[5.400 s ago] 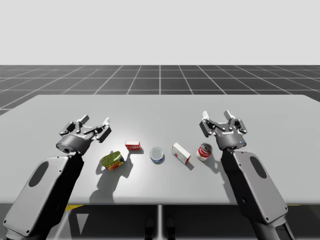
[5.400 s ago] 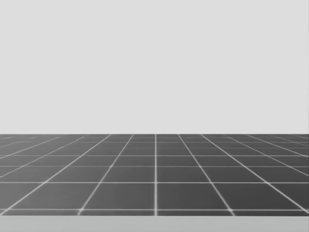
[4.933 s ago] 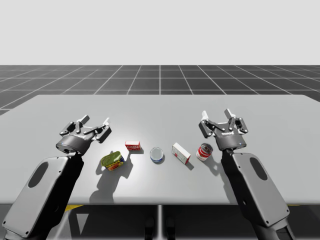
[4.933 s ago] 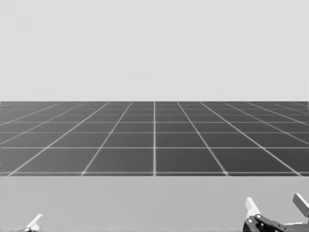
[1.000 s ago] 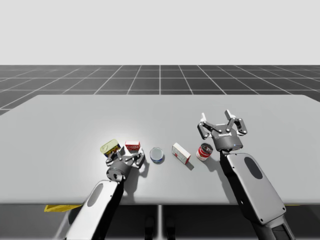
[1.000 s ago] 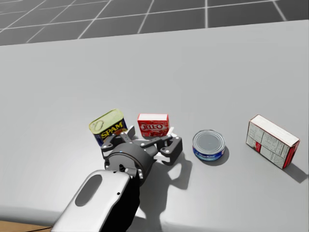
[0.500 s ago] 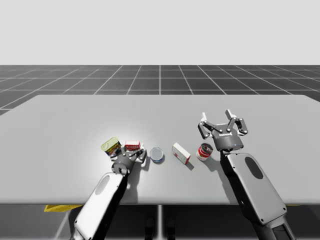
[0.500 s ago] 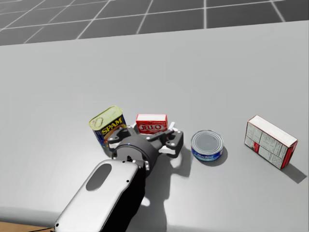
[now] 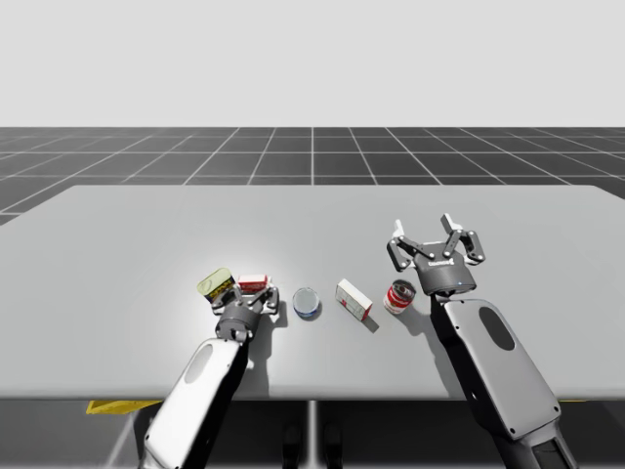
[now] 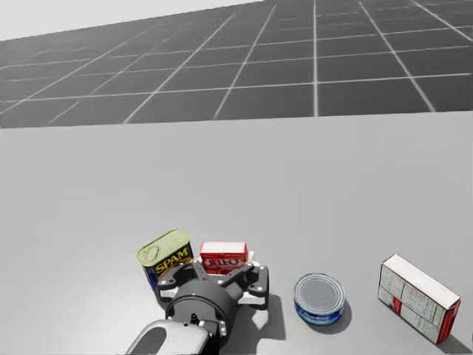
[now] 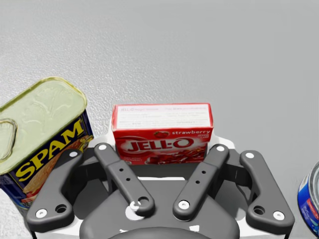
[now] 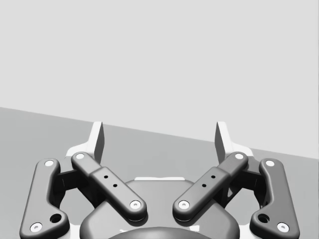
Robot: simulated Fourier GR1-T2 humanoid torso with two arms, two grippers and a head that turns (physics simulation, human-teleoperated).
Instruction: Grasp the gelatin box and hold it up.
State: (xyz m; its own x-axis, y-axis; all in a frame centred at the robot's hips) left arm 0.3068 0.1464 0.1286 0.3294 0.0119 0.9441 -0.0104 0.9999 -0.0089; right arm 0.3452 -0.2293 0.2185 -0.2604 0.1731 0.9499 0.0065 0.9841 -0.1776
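Left end effector (image 11: 162, 144) straddles the red gelatin box (image 11: 162, 127), contact unclear; blue rectangular can (image 11: 42, 124) at 9 o'clock could foul closure.

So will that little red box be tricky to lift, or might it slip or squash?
Probably light and fairly stiff: the red box looks like small cardboard. Its flat sides should suit my left hand, so slipping seems unlikely. It stands on edge, so a nudge might tip it.
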